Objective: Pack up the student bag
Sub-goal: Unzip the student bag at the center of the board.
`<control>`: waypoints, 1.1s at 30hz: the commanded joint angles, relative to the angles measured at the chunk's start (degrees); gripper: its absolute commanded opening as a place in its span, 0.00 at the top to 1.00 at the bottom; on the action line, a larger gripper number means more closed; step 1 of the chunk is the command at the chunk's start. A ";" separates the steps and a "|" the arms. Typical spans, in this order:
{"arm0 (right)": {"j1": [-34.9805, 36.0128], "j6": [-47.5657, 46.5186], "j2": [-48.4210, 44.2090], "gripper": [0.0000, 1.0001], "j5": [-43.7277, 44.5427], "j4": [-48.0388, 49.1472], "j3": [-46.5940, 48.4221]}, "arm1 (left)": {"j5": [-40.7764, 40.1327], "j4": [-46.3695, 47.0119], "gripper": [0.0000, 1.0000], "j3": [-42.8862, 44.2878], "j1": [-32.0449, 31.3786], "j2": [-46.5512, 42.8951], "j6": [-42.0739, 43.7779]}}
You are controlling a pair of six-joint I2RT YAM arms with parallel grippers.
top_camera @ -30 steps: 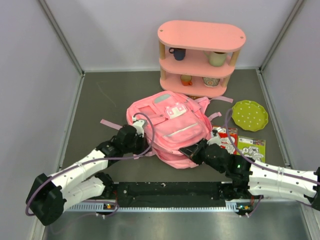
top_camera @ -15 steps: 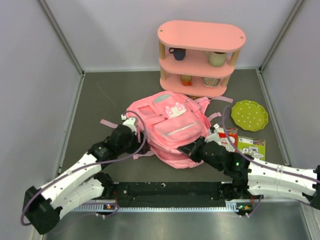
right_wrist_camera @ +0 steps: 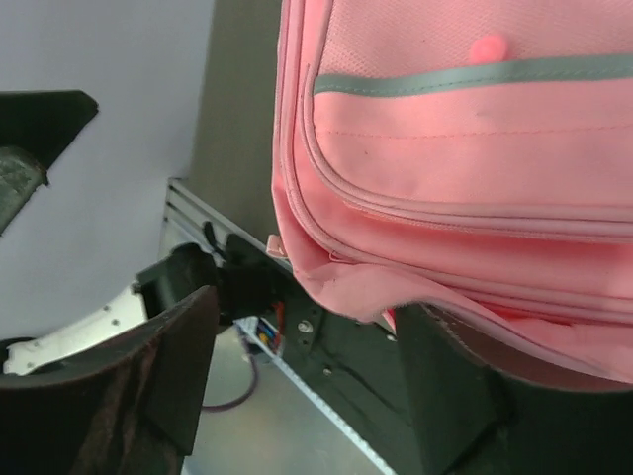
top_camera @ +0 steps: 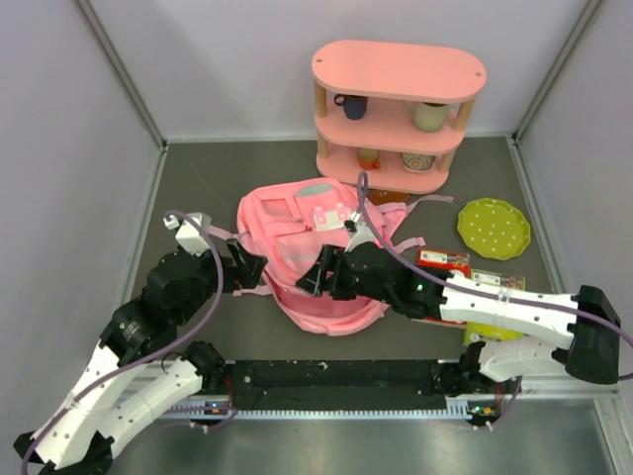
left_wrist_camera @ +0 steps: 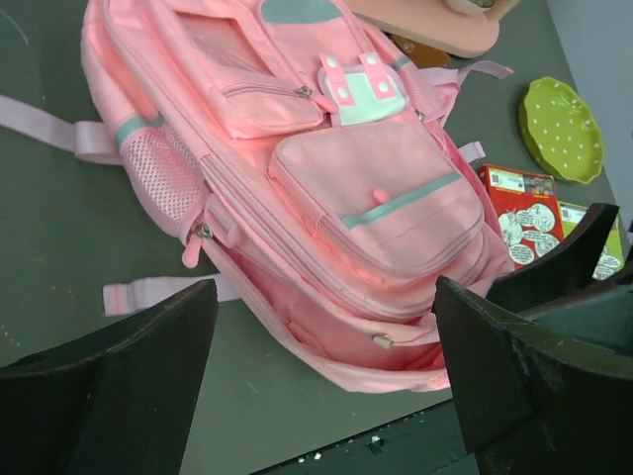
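The student bag [top_camera: 287, 228] lies flat mid-frame on the table [top_camera: 198, 178]. The left fingers [left_wrist_camera: 119, 376] stand wide apart at its left side; the right fingers [right_wrist_camera: 138, 386], parted, straddle its lower edge.

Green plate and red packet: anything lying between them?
Nothing. Only bare dark table separates the green plate and the red packet; the left wrist view shows it best.

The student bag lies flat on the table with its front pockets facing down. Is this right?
No, the front pockets face up. The student bag lies flat on the table with its front pockets facing up; the left wrist view shows them plainly.
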 commanded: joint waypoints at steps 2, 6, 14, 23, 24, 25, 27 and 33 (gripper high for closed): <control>0.03 -9.45 -7.29 0.18 8.22 -9.34 2.56 | -0.66 -4.01 0.06 0.09 0.09 0.39 0.95; -0.05 -12.10 -19.39 0.14 17.61 -16.70 -1.12 | 1.89 -1.82 0.07 -2.11 0.01 1.53 1.57; -12.60 -2.00 -36.12 0.13 23.99 -37.72 -10.00 | 9.10 5.64 0.03 0.25 -3.22 11.09 3.94; -40.36 -4.71 -40.54 0.07 13.10 -46.27 -16.60 | 10.50 22.77 0.02 6.84 -19.67 32.96 -0.97; -42.57 -6.80 -39.40 0.07 11.77 -46.00 -16.69 | 12.42 27.58 0.02 7.20 -20.03 34.83 -1.59; -44.16 -7.70 -38.43 0.06 10.62 -45.65 -16.87 | 12.88 29.37 0.02 7.73 -20.21 36.59 -2.29; -46.62 -9.19 -35.80 0.06 9.21 -43.81 -17.13 | 15.34 31.14 0.02 11.14 -20.56 42.30 -2.73; -52.60 -11.30 -31.05 0.05 7.63 -38.80 -20.55 | 19.91 35.88 0.02 18.10 -21.79 54.08 -3.88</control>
